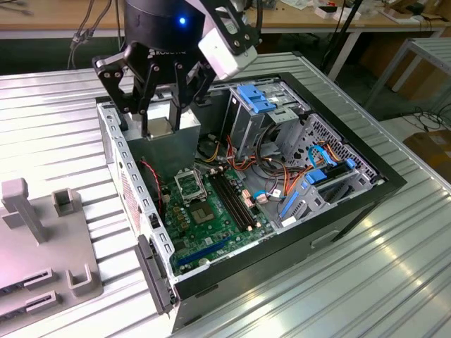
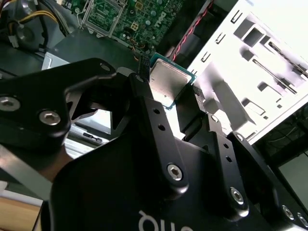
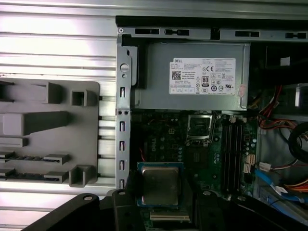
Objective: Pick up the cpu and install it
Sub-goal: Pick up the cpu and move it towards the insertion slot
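The cpu (image 3: 160, 185) is a small square chip with a silver-grey metal top and a thin green rim. My gripper (image 3: 161, 198) is shut on it, one black finger on each side. The second wrist view shows the cpu (image 2: 167, 81) tilted between the fingers of the gripper (image 2: 167, 90). In the exterior view the gripper (image 1: 163, 113) hangs with the cpu (image 1: 161, 125) above the back left corner of the open computer case (image 1: 352, 201). The silver socket frame (image 1: 189, 184) on the green motherboard (image 1: 211, 222) lies below and nearer to the camera, also seen as the socket frame (image 3: 199, 127).
A grey power supply (image 3: 192, 77) sits at the back of the case, beside the gripper. Drive cages (image 1: 257, 102) with blue clips and loose cables (image 1: 317, 162) crowd the exterior view's right. A grey fixture tray (image 1: 42, 239) rests on the ribbed metal table (image 1: 338, 289) at the left.
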Controlling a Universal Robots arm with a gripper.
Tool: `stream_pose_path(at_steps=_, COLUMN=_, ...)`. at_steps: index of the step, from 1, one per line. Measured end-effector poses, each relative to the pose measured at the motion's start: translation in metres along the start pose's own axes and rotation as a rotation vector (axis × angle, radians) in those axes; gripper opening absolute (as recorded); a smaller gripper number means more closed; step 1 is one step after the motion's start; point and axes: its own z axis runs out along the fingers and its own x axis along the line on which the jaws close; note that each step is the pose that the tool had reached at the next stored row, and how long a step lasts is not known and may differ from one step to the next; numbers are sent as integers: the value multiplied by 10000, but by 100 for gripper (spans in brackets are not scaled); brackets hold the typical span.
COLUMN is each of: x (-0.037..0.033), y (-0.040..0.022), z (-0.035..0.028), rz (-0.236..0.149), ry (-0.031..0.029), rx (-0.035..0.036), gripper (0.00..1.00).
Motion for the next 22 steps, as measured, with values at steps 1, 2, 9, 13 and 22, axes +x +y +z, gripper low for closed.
stream_pose_path(at_steps=1, x=-16, y=-1, z=0, rz=-1, ry=-1, rx=0, gripper=47)
stream_pose_path(at_steps=2, x=-31, y=-1, z=0, rz=-1, ry=-1, rx=0, gripper=47)
stream_pose_path(at_steps=9, x=-143, y=-6, z=-2, rz=-1, ry=0, rx=0, gripper=47)
stream_pose_path(at_steps=13, x=-198, y=-8, z=-3, rz=0, ry=0, rx=0, gripper=47)
stream_pose_path(at_steps=22, x=-349, y=-13, z=0, rz=0, ry=0, rx=1, gripper=47)
